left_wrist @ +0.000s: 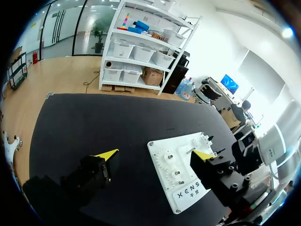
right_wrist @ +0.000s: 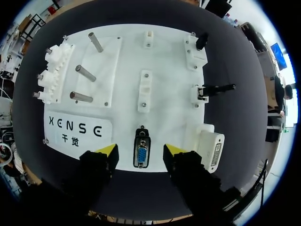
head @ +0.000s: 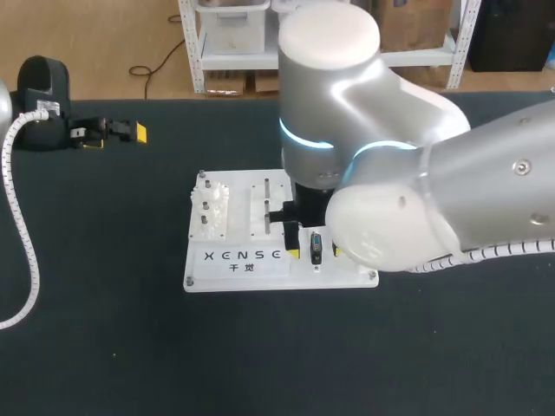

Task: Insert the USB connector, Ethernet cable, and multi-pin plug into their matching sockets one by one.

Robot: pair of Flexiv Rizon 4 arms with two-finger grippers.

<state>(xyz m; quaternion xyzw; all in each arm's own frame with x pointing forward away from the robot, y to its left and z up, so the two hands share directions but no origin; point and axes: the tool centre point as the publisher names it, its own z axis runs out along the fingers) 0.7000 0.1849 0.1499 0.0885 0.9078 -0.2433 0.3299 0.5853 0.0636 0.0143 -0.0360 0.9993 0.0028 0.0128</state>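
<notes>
The multi-pin plug (right_wrist: 141, 153), blue-faced in a dark shell, lay pins-up on the near edge of the white board (right_wrist: 164, 61). It sat between the yellow fingertips (right_wrist: 107, 150) of the right gripper (right_wrist: 141, 149). That claw was released: a gap of board showed on each side of the plug, so nothing was grasped yet. The likeliest slip was an uneven close. If one finger had met the shell first, it could have pushed the plug askew or off the board's edge, and the tilt would have carried into the insertion. A grip too high on the shell could have let the plug pivot when pressed down. Its probable target, the white socket block (right_wrist: 210, 146), stood just beside the gripper, so a tilted approach risked bending pins or jamming against the rim. Two dark connectors (right_wrist: 217, 88) sat in white holders further ahead, and a careless lift could have snagged them. The left gripper (left_wrist: 155, 154) hung spread and empty over the table (head: 434, 347), well apart from the board.
</notes>
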